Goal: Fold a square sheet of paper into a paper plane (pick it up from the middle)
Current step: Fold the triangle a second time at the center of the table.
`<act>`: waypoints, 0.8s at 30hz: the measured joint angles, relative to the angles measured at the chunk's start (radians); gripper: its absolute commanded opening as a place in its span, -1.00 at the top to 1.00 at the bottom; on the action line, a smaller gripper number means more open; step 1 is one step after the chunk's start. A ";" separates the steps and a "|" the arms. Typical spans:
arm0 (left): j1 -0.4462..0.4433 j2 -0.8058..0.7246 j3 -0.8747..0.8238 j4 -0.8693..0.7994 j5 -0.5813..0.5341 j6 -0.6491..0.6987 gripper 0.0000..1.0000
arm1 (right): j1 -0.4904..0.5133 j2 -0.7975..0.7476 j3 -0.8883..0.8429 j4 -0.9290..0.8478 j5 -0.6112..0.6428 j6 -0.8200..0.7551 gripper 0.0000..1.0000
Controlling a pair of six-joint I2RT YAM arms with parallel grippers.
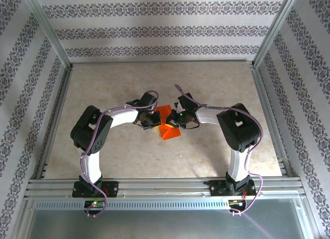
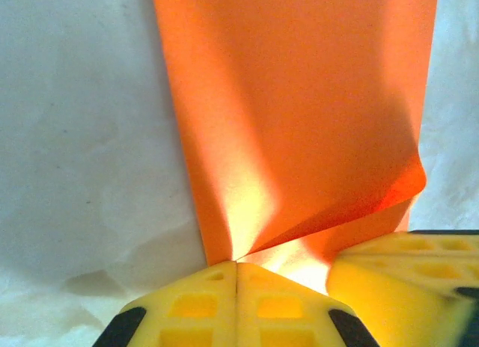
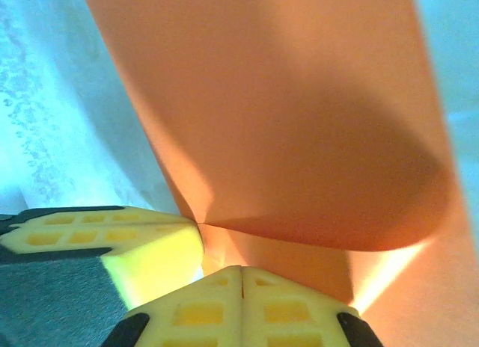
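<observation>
Pinching the sheet (image 1: 168, 126) shut side by side, the left claw (image 2: 236, 286) and right claw (image 3: 241, 286) hold it tented at the middle of the desk (image 1: 216, 95), where uneven pulling could tear or crumple it.

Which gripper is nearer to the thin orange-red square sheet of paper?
Neither: both touch it. The left gripper pinches the sheet from the left, the right gripper from the right.

The square sheet of paper (image 1: 168, 126) is orange, the table (image 1: 154, 84) mottled beige, the walls (image 1: 154, 28) floral-striped grey.
</observation>
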 measured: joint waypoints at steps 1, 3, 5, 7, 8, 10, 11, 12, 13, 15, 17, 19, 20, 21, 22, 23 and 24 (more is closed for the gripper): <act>0.000 0.001 0.002 -0.003 0.000 0.004 1.00 | -0.004 -0.002 0.000 -0.001 0.002 -0.008 1.00; 0.000 0.006 0.012 -0.013 0.000 0.015 1.00 | -0.012 -0.003 -0.003 -0.003 0.013 -0.024 1.00; 0.000 0.011 0.022 -0.024 0.000 0.030 1.00 | -0.016 -0.003 -0.010 -0.010 0.019 -0.033 1.00; 0.000 0.017 0.033 -0.037 -0.002 0.045 1.00 | -0.016 -0.002 -0.014 -0.015 0.028 -0.042 1.00; 0.000 0.019 0.039 -0.042 -0.004 0.053 1.00 | -0.016 -0.002 -0.015 -0.017 0.034 -0.043 1.00; 0.000 0.025 0.050 -0.055 -0.006 0.066 1.00 | -0.016 0.001 -0.016 -0.017 0.042 -0.044 1.00; 0.000 0.027 0.054 -0.058 -0.008 0.074 1.00 | -0.016 0.001 -0.016 -0.016 0.044 -0.042 1.00; 0.000 0.029 0.059 -0.063 -0.009 0.080 1.00 | -0.016 0.001 -0.019 -0.013 0.045 -0.040 1.00; 0.000 0.031 0.063 -0.068 -0.011 0.085 1.00 | -0.016 0.001 -0.024 -0.006 0.046 -0.034 1.00; 0.000 0.034 0.073 -0.079 -0.014 0.098 1.00 | -0.016 0.000 -0.035 0.013 0.045 -0.016 1.00; 0.000 0.042 0.090 -0.096 -0.020 0.113 1.00 | -0.015 -0.004 -0.047 0.034 0.047 0.009 1.00; 0.000 0.048 0.115 -0.119 -0.027 0.123 0.93 | -0.010 -0.010 -0.059 0.052 0.055 0.034 1.00; 0.000 0.049 0.126 -0.126 -0.029 0.126 0.87 | -0.006 -0.014 -0.064 0.060 0.065 0.050 1.00; 0.000 0.047 0.137 -0.130 -0.029 0.126 0.83 | -0.002 -0.018 -0.069 0.066 0.076 0.066 1.00; 0.000 0.042 0.143 -0.129 -0.029 0.126 0.81 | 0.000 -0.021 -0.072 0.071 0.084 0.081 1.00; 0.000 0.033 0.145 -0.129 -0.024 0.122 0.78 | 0.004 -0.024 -0.077 0.077 0.093 0.097 1.00; 0.000 0.019 0.143 -0.128 -0.019 0.114 0.76 | 0.005 -0.027 -0.082 0.082 0.100 0.113 1.00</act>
